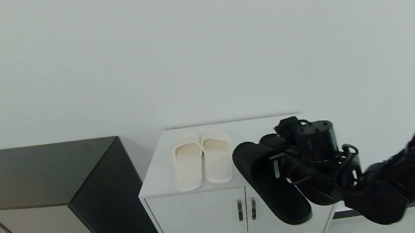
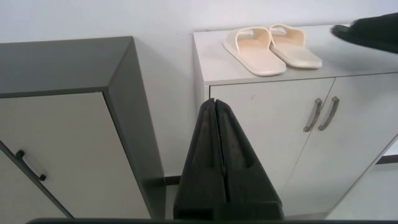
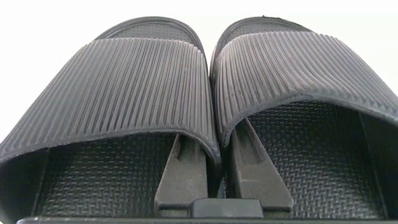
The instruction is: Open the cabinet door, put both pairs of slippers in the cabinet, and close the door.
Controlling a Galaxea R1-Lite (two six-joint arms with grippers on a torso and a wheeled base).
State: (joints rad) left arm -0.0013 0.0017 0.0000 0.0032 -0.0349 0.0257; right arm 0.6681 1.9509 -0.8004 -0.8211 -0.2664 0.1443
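Head view: the white cabinet (image 1: 203,225) stands with both doors closed, its door handles (image 1: 246,209) side by side at the centre seam. The cream slippers (image 1: 203,159) lie paired on the cabinet top, long axes front to back, toes toward the wall. The right tool (image 1: 280,163) holds the black slippers (image 1: 272,181) raised at the front right edge of the top. Their long axis slants, with the lower end hanging before the right door.

Left wrist view: the left tool (image 2: 215,109) is closed and empty, low before the cabinet front.

Right wrist view: the right tool (image 3: 214,143) reaches under both straps and pinches the adjoining strap walls together. Toes point away from the wrist.

Judgement: door opening is outstanding. The next move requires the left tool to open, take a handle and swing the door clear of the hanging pair.
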